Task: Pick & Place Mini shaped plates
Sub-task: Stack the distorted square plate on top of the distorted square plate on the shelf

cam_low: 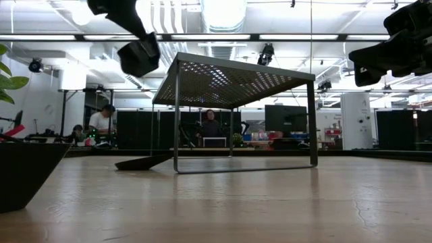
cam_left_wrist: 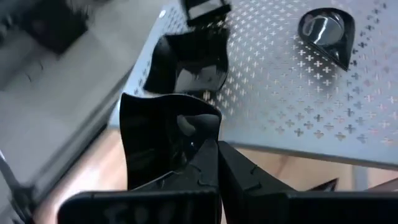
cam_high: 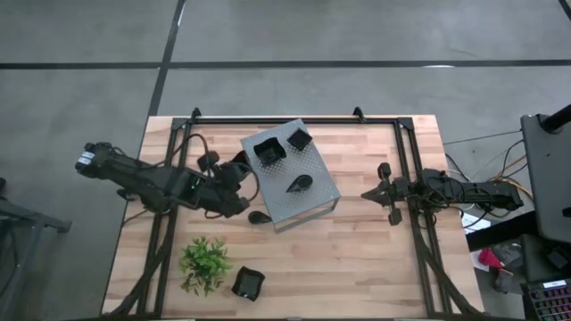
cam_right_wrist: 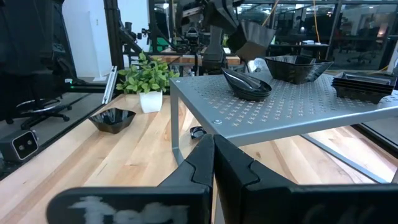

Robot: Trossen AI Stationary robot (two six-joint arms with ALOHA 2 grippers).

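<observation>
My left gripper is shut on a small glossy black square plate, lifted beside the left edge of the grey perforated shelf. On the shelf top rest two more square plates and a leaf-shaped plate. Another leaf plate lies on the table at the shelf's near-left leg. A square plate sits near the front edge. My right gripper waits shut at the table's right, level, holding nothing. My left gripper pinches the square plate's raised rim between its two fingers, at the side nearest the wrist. The fingers slant down, coming from the table's left. The plate is lifted clear and tilted, its hollow facing the camera, just off the shelf's left edge.
A green potted plant stands at the front left of the table, next to the loose square plate. Black frame rails run along both sides of the table. Bare wood lies in front of the shelf and to its right.
</observation>
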